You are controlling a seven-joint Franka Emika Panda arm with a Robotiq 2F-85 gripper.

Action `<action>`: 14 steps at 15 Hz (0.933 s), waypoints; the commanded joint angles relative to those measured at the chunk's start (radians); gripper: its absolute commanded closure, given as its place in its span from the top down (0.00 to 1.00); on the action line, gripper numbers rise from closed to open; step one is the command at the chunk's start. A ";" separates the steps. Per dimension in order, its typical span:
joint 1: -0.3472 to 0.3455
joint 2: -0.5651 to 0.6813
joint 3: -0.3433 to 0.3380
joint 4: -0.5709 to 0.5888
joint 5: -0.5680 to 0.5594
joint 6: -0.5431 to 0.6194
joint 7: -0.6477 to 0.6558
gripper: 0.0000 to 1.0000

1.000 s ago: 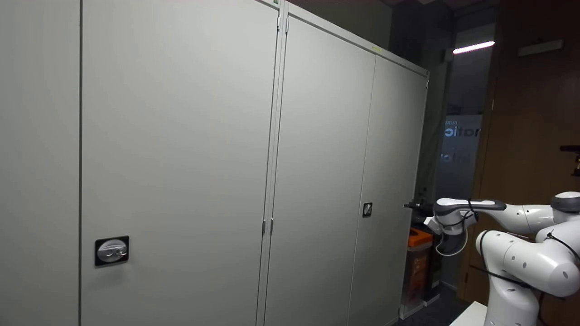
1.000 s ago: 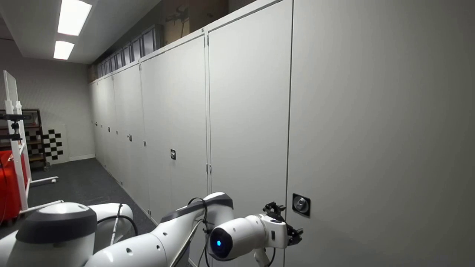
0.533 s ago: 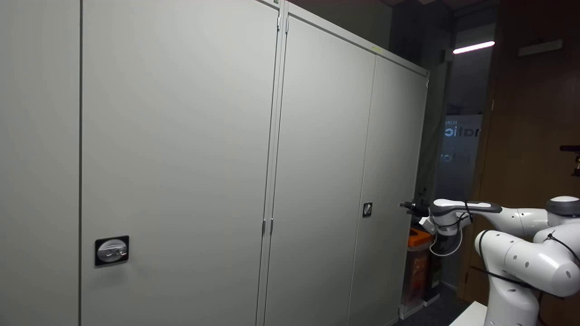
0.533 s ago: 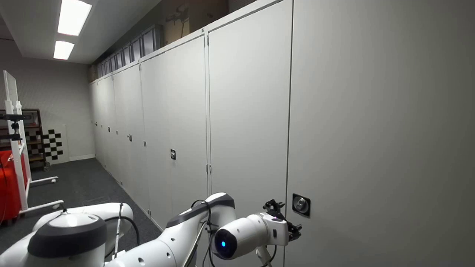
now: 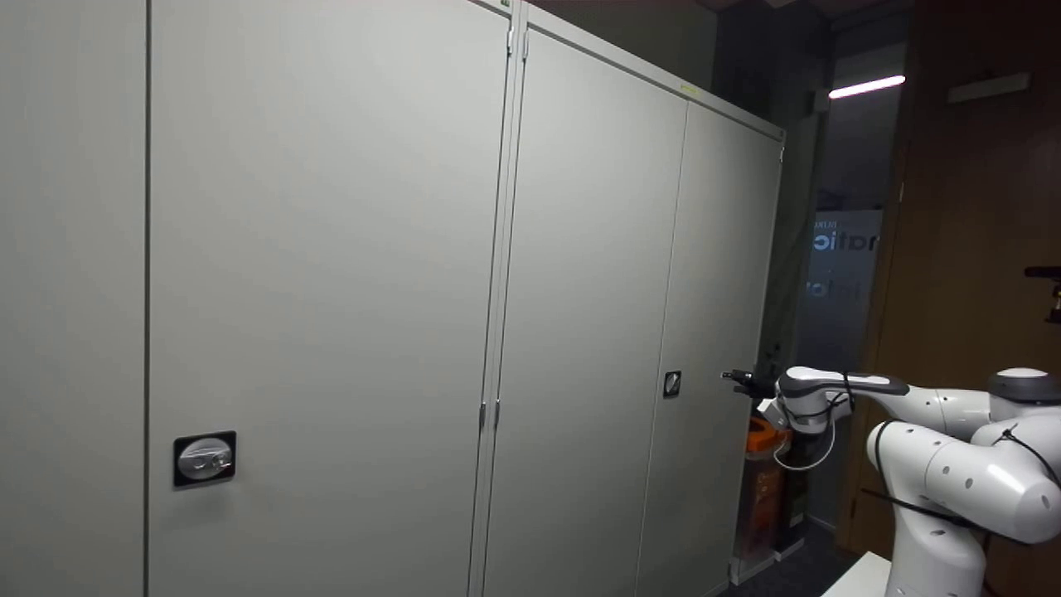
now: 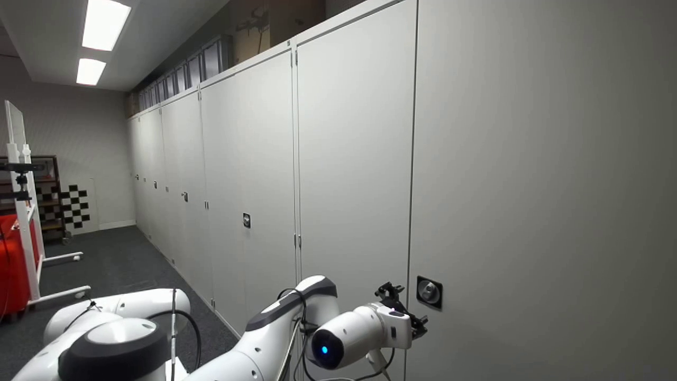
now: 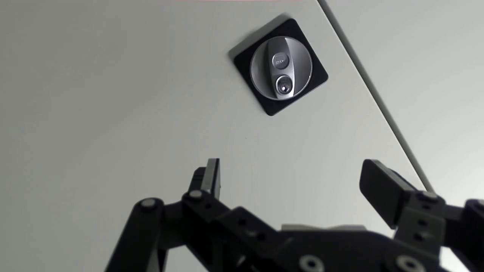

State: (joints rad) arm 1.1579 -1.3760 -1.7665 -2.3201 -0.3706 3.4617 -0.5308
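My gripper [image 7: 291, 166] stands open with nothing between its black fingers [image 7: 212, 177]. Ahead of it in the wrist view is a grey cabinet door [image 7: 113, 113] bearing a round silver turn handle [image 7: 261, 68] on a black square plate. The handle lies above the space between the fingertips, apart from them. A dark seam [image 7: 378, 94] between doors runs diagonally on the right. In an exterior view the gripper [image 5: 732, 382] hangs right of a door handle [image 5: 672, 384]. From another angle, the gripper [image 6: 408, 309] appears just left of a handle [image 6: 429, 292]; no contact is visible.
A second handle [image 5: 205, 458] sits on the nearer cabinet. Behind the arm stands an orange-topped bin [image 5: 767, 435]. A white wheeled stand [image 6: 31, 222] and a red object [image 6: 11, 270] are at far left. Boxes [image 6: 211, 61] line the cabinet tops.
The arm has reached steadily forward, its gripper shifting left toward the door handle in an exterior view. The shoulder has come round in the opposite view. The fingers have stayed open.
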 commanded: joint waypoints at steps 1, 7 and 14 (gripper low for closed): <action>0.042 -0.060 -0.003 0.043 -0.037 0.000 0.014 1.00; 0.079 -0.093 -0.019 0.070 -0.046 0.000 0.005 1.00; 0.149 -0.110 -0.022 0.144 -0.055 0.000 0.003 1.00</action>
State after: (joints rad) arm 1.2534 -1.4451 -1.7902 -2.2488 -0.3898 3.4617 -0.5309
